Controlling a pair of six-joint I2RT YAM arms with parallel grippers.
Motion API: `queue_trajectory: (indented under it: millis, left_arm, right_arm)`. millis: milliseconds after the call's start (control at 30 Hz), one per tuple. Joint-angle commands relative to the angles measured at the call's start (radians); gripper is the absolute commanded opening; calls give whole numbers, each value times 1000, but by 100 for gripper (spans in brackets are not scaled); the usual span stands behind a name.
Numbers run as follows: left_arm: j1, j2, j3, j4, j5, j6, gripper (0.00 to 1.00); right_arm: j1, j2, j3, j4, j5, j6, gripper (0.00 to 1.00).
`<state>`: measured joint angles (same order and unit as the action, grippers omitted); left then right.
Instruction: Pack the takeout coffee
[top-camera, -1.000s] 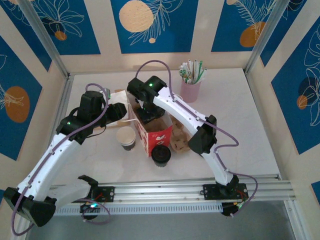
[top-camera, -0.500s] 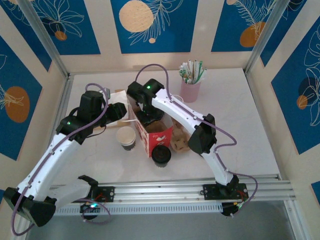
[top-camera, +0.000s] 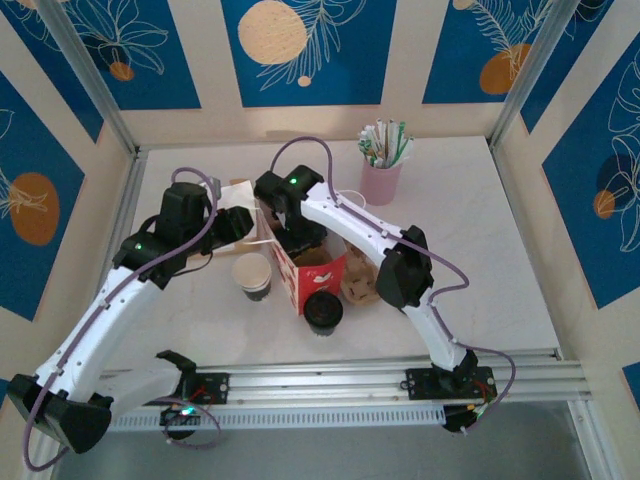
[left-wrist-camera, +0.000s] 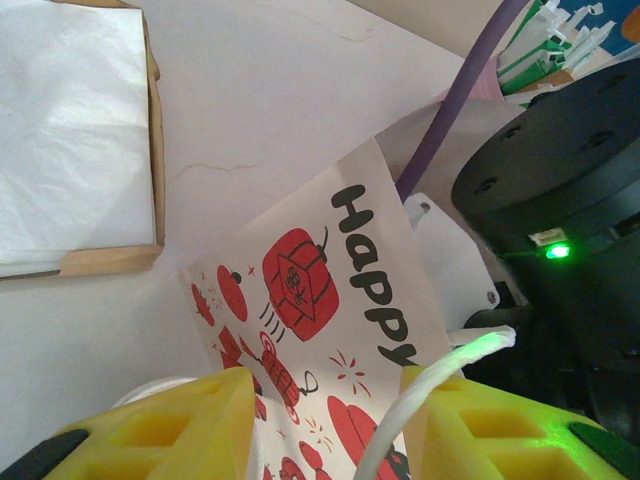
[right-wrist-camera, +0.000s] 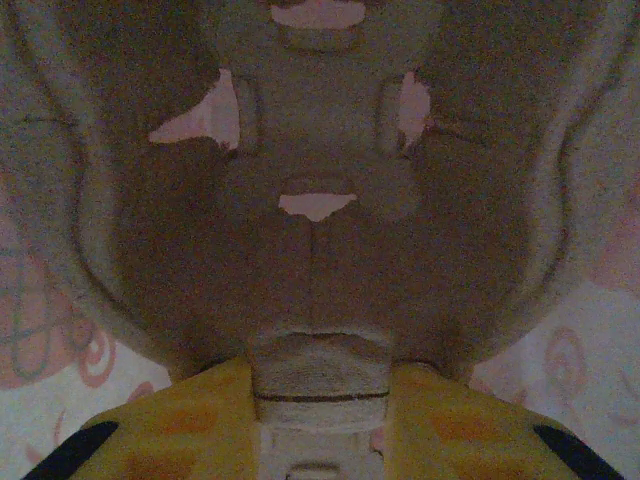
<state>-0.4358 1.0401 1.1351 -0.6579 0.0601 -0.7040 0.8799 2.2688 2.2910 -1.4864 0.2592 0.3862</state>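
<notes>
While paper cup (top-camera: 252, 275) stands beside bag (top-camera: 312, 268) | right fingers (right-wrist-camera: 190, 415) pinch pulp carrier (right-wrist-camera: 320, 140)

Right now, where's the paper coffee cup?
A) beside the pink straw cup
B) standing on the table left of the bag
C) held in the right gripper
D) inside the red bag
B: in the top view the paper cup stands open on the table, just left of the red bag.

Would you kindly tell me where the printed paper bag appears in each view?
Top external: paper bag at centre, beside the paper cup.
Left wrist: lower centre, HAPPY side, within the left claw.
Right wrist: likely the pale printed lower corners beyond the pulp carrier.
Shared landmark: wrapped straws, upper right in the first two.
</notes>
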Motion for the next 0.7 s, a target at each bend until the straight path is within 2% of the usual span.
queue_trajectory:
  millis: [0, 400, 667]
  left_arm:
    - [17, -17, -10, 9, 3, 1, 42]
    - [19, -19, -15, 11, 3, 0, 42]
    - [19, -19, -15, 14, 4, -5, 42]
  right_arm:
    - [8, -5, -23, -1, -28, 8, 32]
    - [5, -16, -46, 10, -29, 12, 33]
    - [7, -29, -16, -10, -26, 13, 43]
